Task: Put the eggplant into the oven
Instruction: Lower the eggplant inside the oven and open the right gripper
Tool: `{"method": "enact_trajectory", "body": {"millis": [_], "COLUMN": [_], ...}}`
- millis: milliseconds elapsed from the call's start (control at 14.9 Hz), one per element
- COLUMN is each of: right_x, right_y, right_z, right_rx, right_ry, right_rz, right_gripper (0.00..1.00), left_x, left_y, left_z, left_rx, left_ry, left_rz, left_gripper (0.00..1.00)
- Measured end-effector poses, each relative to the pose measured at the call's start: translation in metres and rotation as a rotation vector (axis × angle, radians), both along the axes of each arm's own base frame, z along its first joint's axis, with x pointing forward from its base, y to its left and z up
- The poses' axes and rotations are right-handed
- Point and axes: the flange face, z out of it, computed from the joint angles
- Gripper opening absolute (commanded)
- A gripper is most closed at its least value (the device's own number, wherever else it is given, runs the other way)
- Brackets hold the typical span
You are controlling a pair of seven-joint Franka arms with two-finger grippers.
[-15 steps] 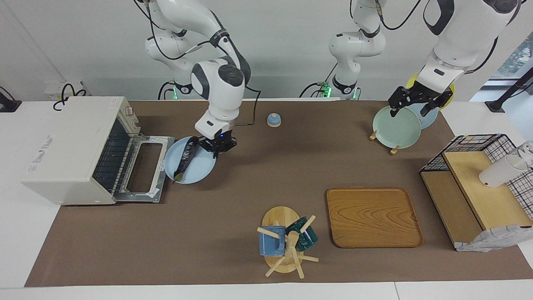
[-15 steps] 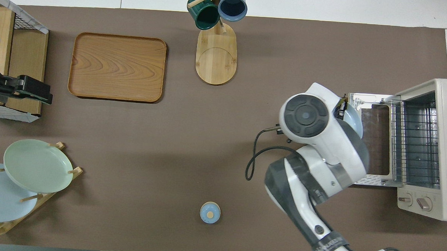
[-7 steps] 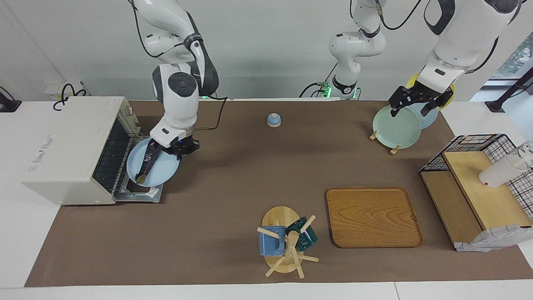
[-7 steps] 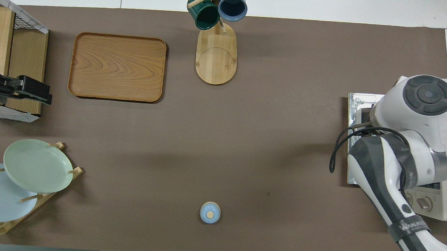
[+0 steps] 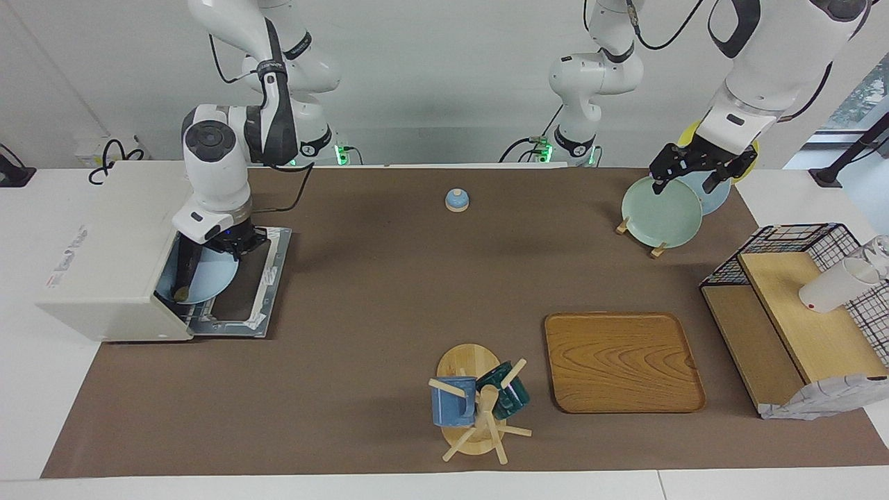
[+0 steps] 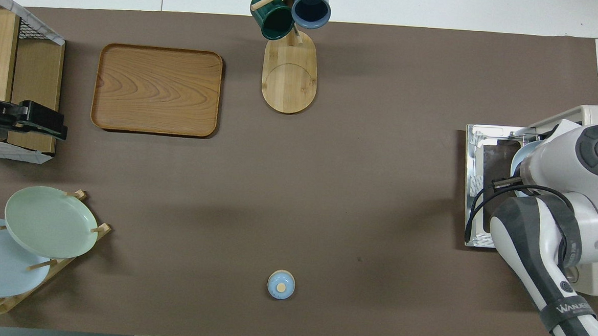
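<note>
Right tool (image 5: 233,242) is pinching the rim of a blue plate (image 5: 208,276) with the eggplant (image 5: 186,272) riding on it, half inside the open oven (image 5: 111,243), presumably so nothing squeezes the eggplant. Dropped door (image 5: 250,292) sits underneath. Left tool (image 5: 694,177) waits over the plate rack (image 5: 656,208); can't tell its grip.

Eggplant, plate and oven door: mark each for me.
eggplant (image 5: 186,267), facing view, dark body
plate (image 5: 212,276), facing view, bare blue surface
oven door (image 5: 271,278), facing view, metal frame edge
</note>
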Motion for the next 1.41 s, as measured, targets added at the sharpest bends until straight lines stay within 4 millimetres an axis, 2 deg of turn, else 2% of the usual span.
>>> {"method": "enact_trajectory", "body": {"millis": [134, 336, 806, 940, 1075, 1142, 1276, 1410], "right_x": [-0.002, -0.004, -0.004, 0.0, 0.007, 0.009, 0.01, 0.012], "right_y": [-0.004, -0.013, -0.011, 0.0, 0.022, 0.033, 0.054, 0.065], "right_z": [-0.002, 0.0, 0.002, 0.017, 0.033, 0.036, 0.032, 0.015], "right_rx": [0.004, 0.006, 0.005, 0.022, 0.059, 0.079, 0.106, 0.111], "right_ry": [-0.013, -0.019, -0.005, 0.002, -0.014, -0.024, -0.033, -0.034], "right_rz": [-0.003, 0.005, 0.024, 0.017, 0.025, 0.032, 0.03, -0.003], "right_gripper": [0.0, 0.09, 0.11, 0.11, 0.0, 0.0, 0.0, 0.0], "left_x": [0.0, 0.0, 0.0, 0.0, 0.0, 0.0, 0.0, 0.0], "left_y": [0.001, 0.001, 0.001, 0.001, 0.001, 0.001, 0.001, 0.001], "left_z": [0.0, 0.0, 0.0, 0.0, 0.0, 0.0, 0.0, 0.0], "left_rx": [0.0, 0.0, 0.0, 0.0, 0.0, 0.0, 0.0, 0.0], "left_ry": [0.0, 0.0, 0.0, 0.0, 0.0, 0.0, 0.0, 0.0], "left_rz": [0.002, 0.003, 0.003, 0.003, 0.003, 0.003, 0.003, 0.003], "left_gripper": [1.0, 1.0, 1.0, 1.0, 1.0, 1.0, 1.0, 1.0]}}
